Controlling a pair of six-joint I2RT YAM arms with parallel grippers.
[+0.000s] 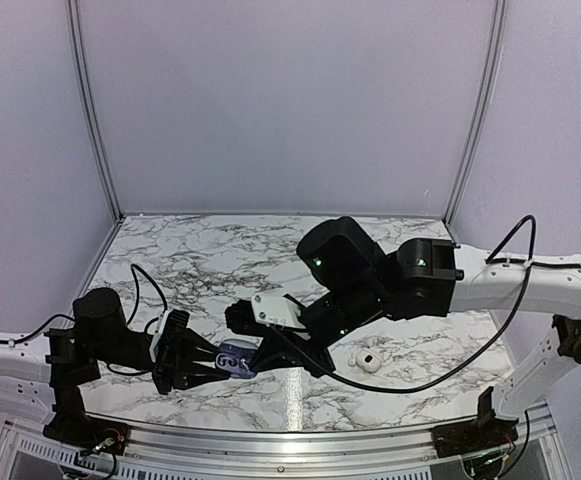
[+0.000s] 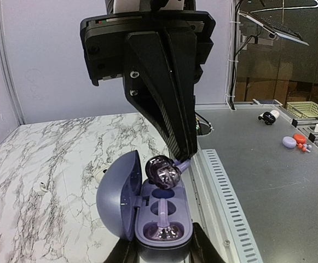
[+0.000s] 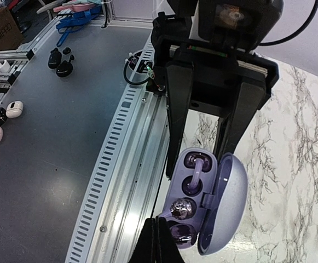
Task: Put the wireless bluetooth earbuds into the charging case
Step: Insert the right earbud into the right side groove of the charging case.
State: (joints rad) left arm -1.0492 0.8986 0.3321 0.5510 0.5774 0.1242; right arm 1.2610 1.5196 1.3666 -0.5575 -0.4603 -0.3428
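While my right gripper (image 3: 160, 227) is pinching a glossy, rounded earbud (image 2: 163, 170) tightly by its stem, it is hanging just over a dark well of the charging case (image 2: 143, 211). That smooth lavender clamshell is lying open, lid tipped aside. My left gripper (image 1: 215, 363) is clamping it, reaching well above the veined marble table (image 1: 200, 260), while the right arm is angling down across it.

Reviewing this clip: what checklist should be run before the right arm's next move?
1. Charging case lid open: ok.
2. Left gripper clamped on the case: ok.
3. Right gripper holding an earbud: ok.
4. Earbud above the empty well: ok.
5. Earbud turned to match that well: cannot tell.
6. Other well filled: ok.
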